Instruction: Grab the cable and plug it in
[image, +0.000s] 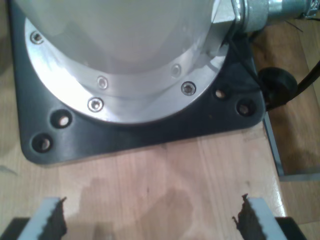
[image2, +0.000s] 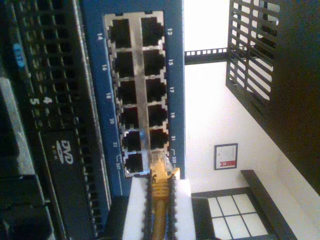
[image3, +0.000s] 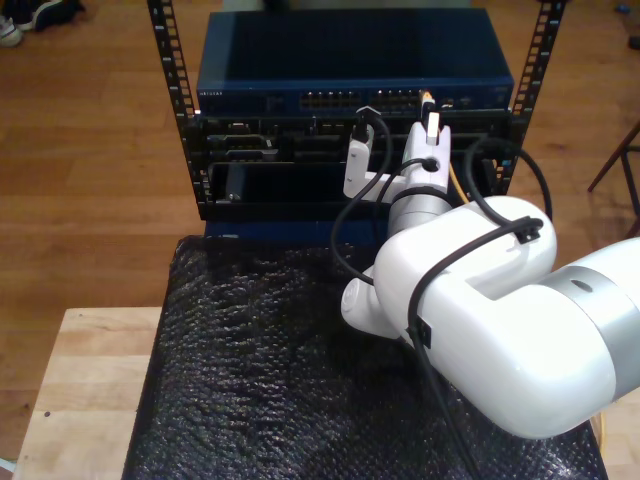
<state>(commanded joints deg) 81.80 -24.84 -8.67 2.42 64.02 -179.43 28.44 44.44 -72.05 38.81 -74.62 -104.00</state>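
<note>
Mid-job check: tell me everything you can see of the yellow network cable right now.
The cable is a thin yellow-orange cord with a small clear-yellowish plug at its tip. My second hand is shut on it just behind the plug, the cord running straight between the white fingers. The plug points at the blue switch, at the end of its port block by the ports marked 21 to 24; I cannot tell whether it is seated. In the exterior view the cord trails down beside the hand.
</note>
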